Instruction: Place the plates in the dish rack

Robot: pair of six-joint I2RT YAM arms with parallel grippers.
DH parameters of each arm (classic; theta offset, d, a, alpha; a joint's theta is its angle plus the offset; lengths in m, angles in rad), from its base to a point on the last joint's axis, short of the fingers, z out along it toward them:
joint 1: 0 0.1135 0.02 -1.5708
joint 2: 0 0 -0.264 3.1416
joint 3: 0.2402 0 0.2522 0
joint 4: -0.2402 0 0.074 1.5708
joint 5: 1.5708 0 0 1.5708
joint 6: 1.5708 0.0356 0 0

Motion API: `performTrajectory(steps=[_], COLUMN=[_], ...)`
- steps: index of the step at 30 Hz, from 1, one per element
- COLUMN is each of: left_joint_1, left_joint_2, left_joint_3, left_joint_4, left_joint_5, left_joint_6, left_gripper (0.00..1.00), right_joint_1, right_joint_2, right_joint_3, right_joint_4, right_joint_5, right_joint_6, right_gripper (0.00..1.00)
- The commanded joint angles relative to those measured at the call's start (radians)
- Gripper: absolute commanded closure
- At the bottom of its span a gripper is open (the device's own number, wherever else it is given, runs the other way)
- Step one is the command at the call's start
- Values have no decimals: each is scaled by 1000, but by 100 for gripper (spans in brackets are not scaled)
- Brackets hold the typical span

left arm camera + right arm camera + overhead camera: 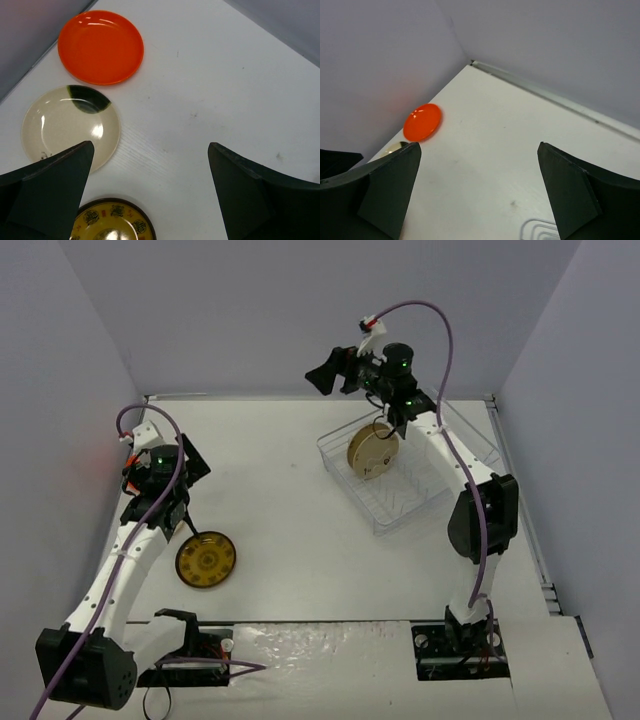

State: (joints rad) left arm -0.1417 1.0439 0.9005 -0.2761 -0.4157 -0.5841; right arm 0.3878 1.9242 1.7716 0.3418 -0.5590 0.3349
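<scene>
In the left wrist view three plates lie flat on the white table: a bright orange plate (100,47) farthest away, a cream plate (70,125) with a dark green patch nearer, and a dark brown plate with a yellow centre (112,222) at the bottom edge. My left gripper (150,145) hangs open above them, holding nothing. From above, the brown plate (206,560) lies beside the left gripper (163,485); the arm hides the other two. A cream plate (372,452) stands on edge in the clear dish rack (400,520). My right gripper (330,375) is open and empty, raised beyond the rack's far corner.
Grey walls enclose the table on the left, back and right. The right wrist view looks across bare table to the orange plate (422,122) by the left wall, with a corner of the rack (540,230) at the bottom. A metal strip (545,95) runs along the back edge.
</scene>
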Motion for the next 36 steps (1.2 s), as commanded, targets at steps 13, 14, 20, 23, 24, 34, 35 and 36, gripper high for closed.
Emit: performTrajectory(steps=[13, 14, 20, 23, 24, 34, 35, 36], left_joint_1=[34, 35, 36, 34, 34, 35, 35, 34], left_joint_2=[-121, -125, -156, -156, -152, -127, -127, -127], left_joint_3=[-35, -38, -63, -69, -70, -70, -72, -74], left_joint_4=[-151, -151, -137, -132, -129, -116, -111, -109], left_joint_5=[-125, -124, -110, -100, -97, -84, -84, -83], left_joint_6=[-129, -129, -126, -123, -121, -115, -115, -115], left_gripper=[3, 3, 3, 3, 3, 3, 3, 3], right_joint_1=[468, 484, 546, 555, 565, 592, 592, 592], right_joint_2=[49, 57, 132, 174, 186, 257, 268, 274], right_joint_3=[-237, -244, -275, -292, -294, -270, -258, -255], right_joint_4=[-72, -77, -58, -10, -3, -13, -28, -32], right_joint_5=[207, 208, 174, 125, 122, 85, 77, 68], right_joint_6=[-19, -26, 18, 73, 75, 108, 107, 107], right_gripper=[2, 2, 5, 6, 6, 20, 21, 23])
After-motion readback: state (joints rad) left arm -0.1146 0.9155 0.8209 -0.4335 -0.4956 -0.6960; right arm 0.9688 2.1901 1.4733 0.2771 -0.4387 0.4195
